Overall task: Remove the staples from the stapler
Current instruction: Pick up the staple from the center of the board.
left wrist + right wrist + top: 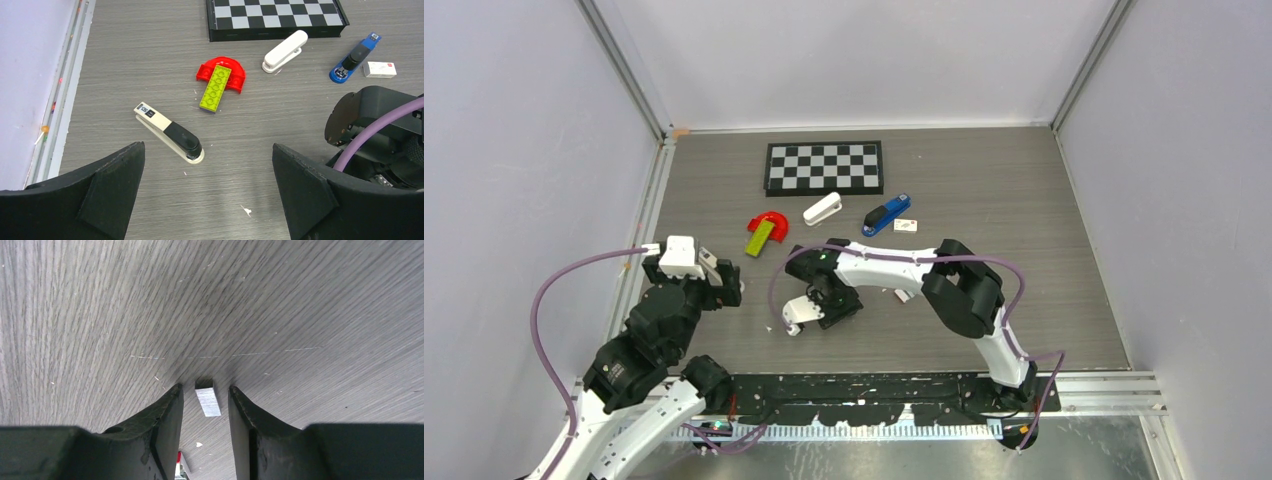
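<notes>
On the grey table (pixel 1024 220), we see the right gripper (pixel 205 387), fingers narrowly parted, bracketing the staples (pixel 207 401) (poised, we judge, to pinch), the left gripper (pixel 208 146) spread wide and empty, and the stapler (pixel 886 214) well apart near the chessboard (pixel 824 167).

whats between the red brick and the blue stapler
A white stapler lies between the red brick and the blue stapler, touching neither. The left wrist view shows it plainly, and the top view agrees.
</notes>
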Robot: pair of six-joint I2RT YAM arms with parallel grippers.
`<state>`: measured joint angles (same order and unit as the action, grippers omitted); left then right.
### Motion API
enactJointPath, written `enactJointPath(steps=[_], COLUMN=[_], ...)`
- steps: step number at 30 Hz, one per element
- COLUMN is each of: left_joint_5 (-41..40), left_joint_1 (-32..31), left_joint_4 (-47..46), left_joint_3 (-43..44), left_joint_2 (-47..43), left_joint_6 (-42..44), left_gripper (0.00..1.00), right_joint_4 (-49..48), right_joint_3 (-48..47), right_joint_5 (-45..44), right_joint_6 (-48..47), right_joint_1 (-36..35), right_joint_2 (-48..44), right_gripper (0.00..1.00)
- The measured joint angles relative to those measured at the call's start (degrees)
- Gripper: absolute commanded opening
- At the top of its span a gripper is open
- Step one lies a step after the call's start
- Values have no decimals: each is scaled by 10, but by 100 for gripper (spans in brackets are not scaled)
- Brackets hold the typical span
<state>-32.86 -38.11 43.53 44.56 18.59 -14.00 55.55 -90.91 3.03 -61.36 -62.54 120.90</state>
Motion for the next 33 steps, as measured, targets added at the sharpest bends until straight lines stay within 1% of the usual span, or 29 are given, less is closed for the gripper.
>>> enactJointPath(steps=[5,15,17,19,24,29,33], left_joint_5=[3,6,6,6,9,10,10], left_joint_1=[0,4,4,5,7,7,7], left_joint_4=[0,0,0,0,0,0,0], left_joint_3=[0,0,0,0,0,0,0], left_joint_2=[0,0,0,0,0,0,0], left_joint_6=[0,0,0,0,0,0,0], left_gripper=[100,100,100,100,100,100,100], right_joint_4=[-3,3,3,3,0,-4,-8], right_joint_3=[7,11,12,12,16,19,20], right_joint_5=[-8,-11,-11,-12,-15,-14,-1], right_joint_6=[-1,-6,-7,-7,-7,-1,21], right_joint_1=[-1,-5,-5,-5,-5,-5,3], right_joint_2=[-1,-3,-3,-3,-6,-9,-12], right_gripper=[41,27,22,21,14,10,9])
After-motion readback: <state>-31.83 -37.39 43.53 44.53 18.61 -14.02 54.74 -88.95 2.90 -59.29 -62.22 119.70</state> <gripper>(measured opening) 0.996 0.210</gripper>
